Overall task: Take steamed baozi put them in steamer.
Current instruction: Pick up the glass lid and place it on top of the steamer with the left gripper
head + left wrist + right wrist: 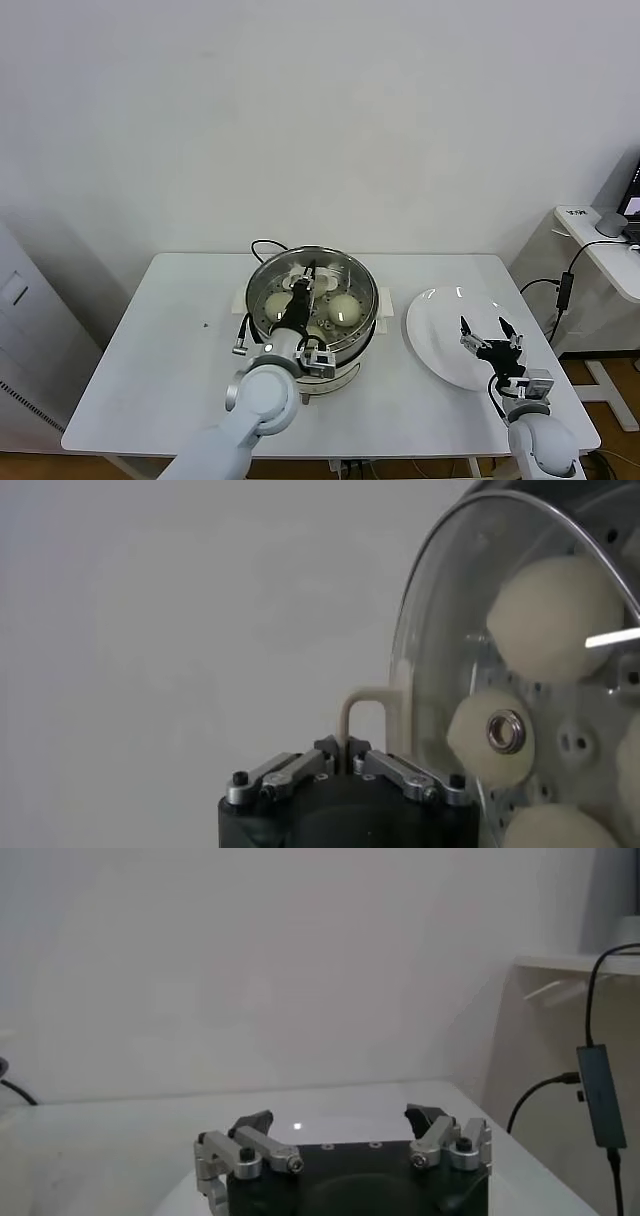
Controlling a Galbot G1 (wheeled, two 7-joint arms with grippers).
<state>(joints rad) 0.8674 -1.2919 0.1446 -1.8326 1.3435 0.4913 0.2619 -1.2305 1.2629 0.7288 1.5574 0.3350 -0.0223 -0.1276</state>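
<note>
On the white worktop (150, 340), the steamer (312, 310) is standing near the middle, its shiny steel wall sitting on a white base, with a black cord (262, 246) trailing off behind it. The glass lid (300, 275) is lying over the pot, and the left gripper (303, 285) is reaching across it from the near side, its fingers closing tightly on the lid's white handle (362, 712); in the left wrist view the two finger links are meeting at the foot of that looped handle. Through the glass, the steamed baozi (343, 309) are resting on the perforated tray: one pale dome is lying on the right side of the pot, another (276, 303) on the left beside the arm, and the left wrist view is showing further buns (557, 615) pressed close under the lid, though their full number cannot be counted. To the right of the steamer, just beside it, the flat white plate (440, 350) is lying bare. The right gripper (490, 335) is hovering over the plate's near right part, its fingers spreading wide apart and holding nothing, as the right wrist view is confirming.
</note>
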